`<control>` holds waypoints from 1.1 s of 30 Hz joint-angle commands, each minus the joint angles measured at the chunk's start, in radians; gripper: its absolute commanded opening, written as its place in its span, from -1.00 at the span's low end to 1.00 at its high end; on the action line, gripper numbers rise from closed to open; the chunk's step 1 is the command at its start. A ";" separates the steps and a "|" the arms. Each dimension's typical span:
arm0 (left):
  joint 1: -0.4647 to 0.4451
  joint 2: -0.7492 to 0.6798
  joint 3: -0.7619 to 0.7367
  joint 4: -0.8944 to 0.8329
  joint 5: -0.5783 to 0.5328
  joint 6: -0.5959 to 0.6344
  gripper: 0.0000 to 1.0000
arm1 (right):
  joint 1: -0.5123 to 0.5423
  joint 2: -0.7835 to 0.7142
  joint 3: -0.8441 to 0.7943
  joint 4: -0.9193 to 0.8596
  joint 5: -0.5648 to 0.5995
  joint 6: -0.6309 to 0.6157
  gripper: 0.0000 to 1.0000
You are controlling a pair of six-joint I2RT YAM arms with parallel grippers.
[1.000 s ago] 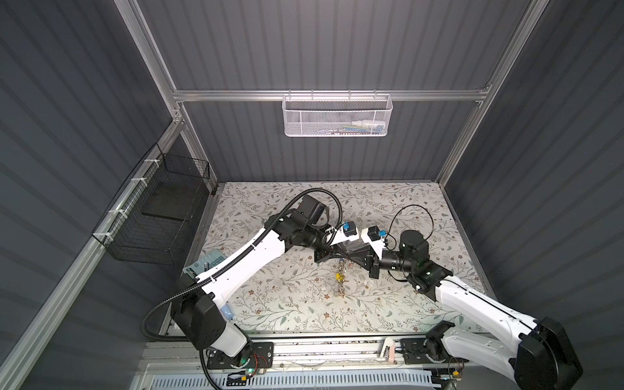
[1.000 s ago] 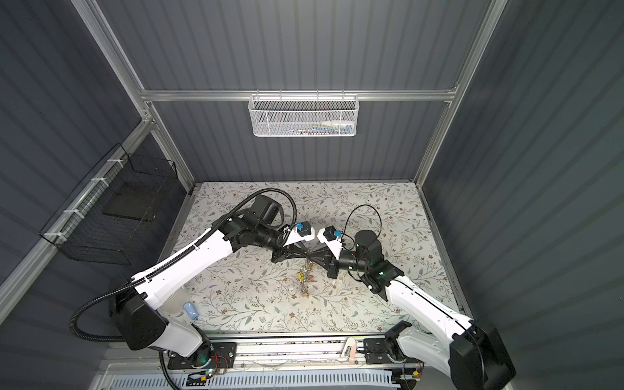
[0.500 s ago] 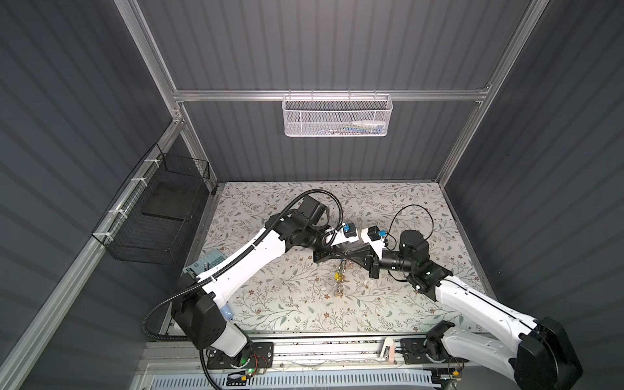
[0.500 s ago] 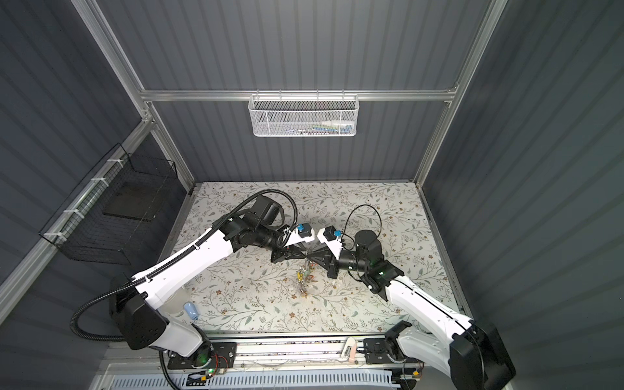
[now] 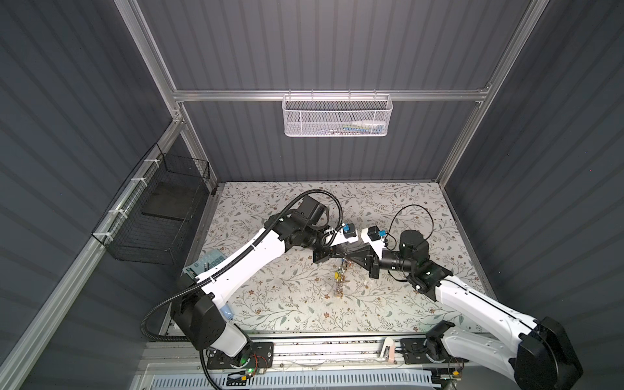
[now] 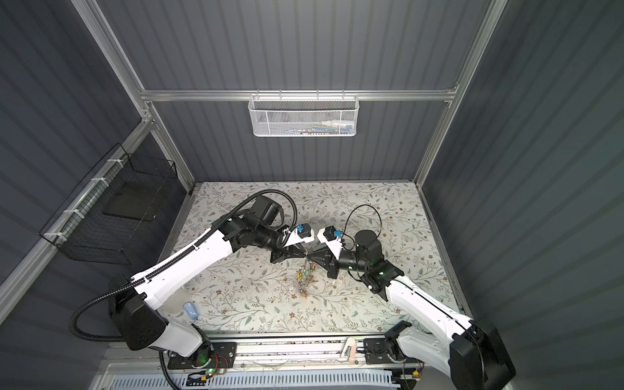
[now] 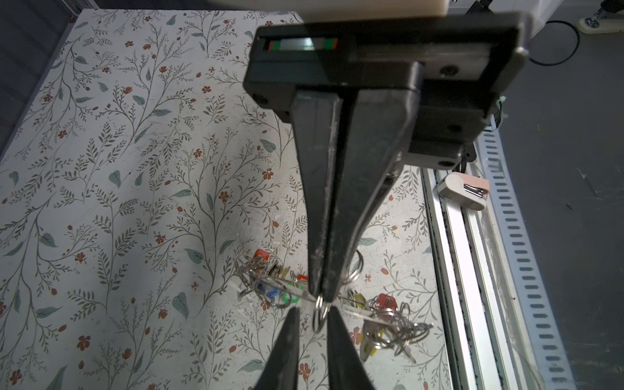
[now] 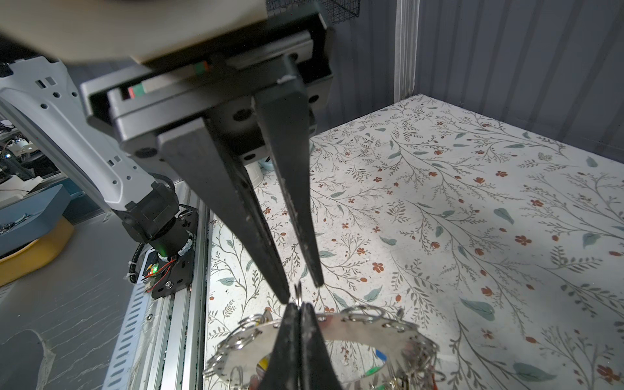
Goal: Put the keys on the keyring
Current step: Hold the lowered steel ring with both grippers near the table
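Note:
Both grippers meet tip to tip above the middle of the table. In the right wrist view my right gripper (image 8: 299, 307) is shut on a small wire ring at the rim of the keyring (image 8: 358, 332), a flat grey disc that hangs below it. My left gripper (image 7: 313, 310) stands slightly open, with that same wire ring (image 7: 319, 317) edge-on in the gap and not pinched. Keys with an orange-red tag (image 7: 383, 300) sit in the tangle of rings at one end of the disc. In both top views the keyring (image 5: 339, 275) (image 6: 302, 277) dangles under the fingertips.
A white mesh basket (image 5: 337, 116) hangs on the back wall and a black wire basket (image 5: 162, 209) on the left wall. The floral table (image 5: 270, 304) ends in a metal rail at the front. A small blue object (image 6: 190, 310) lies at the front left.

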 commanded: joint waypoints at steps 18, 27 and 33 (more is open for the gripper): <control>-0.010 0.024 0.018 -0.034 0.036 0.008 -0.68 | 0.004 -0.014 0.013 0.030 -0.013 0.004 -1.00; -0.016 0.041 0.026 -0.038 0.045 0.005 -0.77 | 0.003 -0.016 0.013 0.030 -0.011 0.004 -1.00; -0.017 0.042 0.021 -0.026 0.059 -0.007 -0.83 | 0.003 -0.017 0.012 0.030 -0.010 0.004 -1.00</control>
